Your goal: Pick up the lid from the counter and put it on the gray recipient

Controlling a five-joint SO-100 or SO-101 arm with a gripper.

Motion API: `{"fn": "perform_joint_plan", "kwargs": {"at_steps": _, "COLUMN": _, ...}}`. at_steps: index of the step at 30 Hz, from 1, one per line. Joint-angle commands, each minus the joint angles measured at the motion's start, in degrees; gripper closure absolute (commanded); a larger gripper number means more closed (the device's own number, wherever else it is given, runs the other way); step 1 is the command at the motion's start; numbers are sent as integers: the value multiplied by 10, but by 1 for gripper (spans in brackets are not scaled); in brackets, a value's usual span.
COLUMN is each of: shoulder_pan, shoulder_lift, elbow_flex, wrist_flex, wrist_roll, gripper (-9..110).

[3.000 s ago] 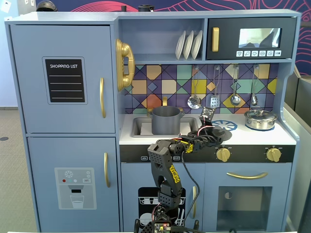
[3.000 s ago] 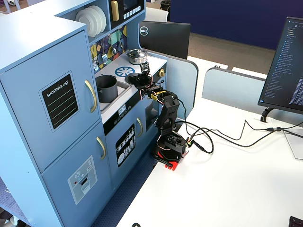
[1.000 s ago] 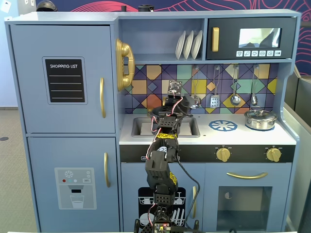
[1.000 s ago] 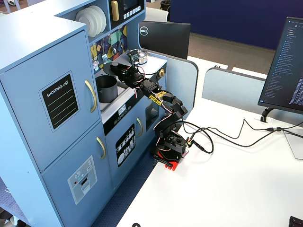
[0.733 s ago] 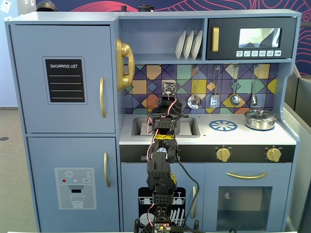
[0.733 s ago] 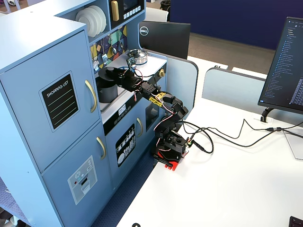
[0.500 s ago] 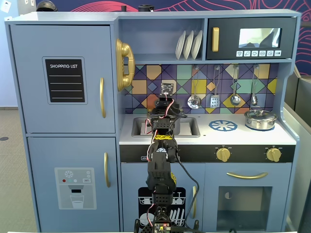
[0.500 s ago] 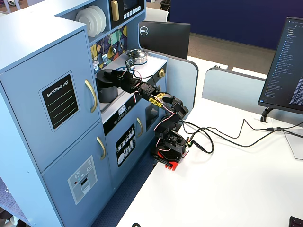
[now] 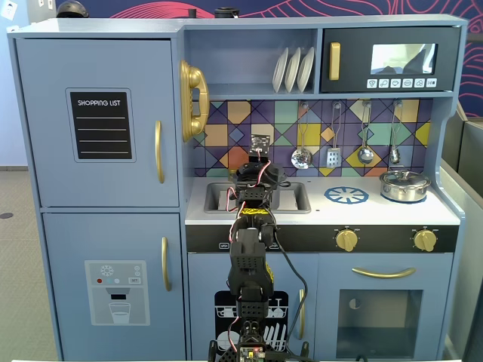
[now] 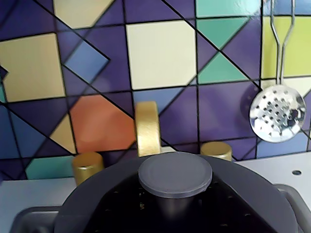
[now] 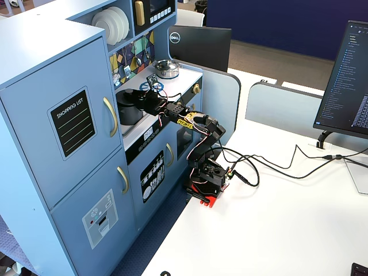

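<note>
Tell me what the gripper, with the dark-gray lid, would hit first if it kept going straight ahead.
Probably the gold faucet standing just beyond the matte dark-gray round lid in the wrist view, then the colourful tiled backsplash behind it. How far off they lie is unclear.

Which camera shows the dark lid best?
The wrist view: the lid fills the lower frame, its round knob plainly seen before the gold faucet. In the front fixed view the arm hides nearly all of it. In the side fixed view it is a small dark disc above the gray pot.
</note>
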Motion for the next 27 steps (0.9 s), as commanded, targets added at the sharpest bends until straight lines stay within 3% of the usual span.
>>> {"fn": "perform_joint_plan", "kwargs": {"at_steps": 1, "shoulder_pan": -11, "shoulder_lift": -5, "elbow_flex": -17, "wrist_flex": -26, "wrist_roll": -5, "gripper": 102}}
{"fn": "perform_joint_plan", "kwargs": {"at_steps": 27, "shoulder_pan": -19, "shoulder_lift": 25, "elbow_flex": -28, "wrist_flex": 20, "wrist_roll": -22, "gripper": 102}}
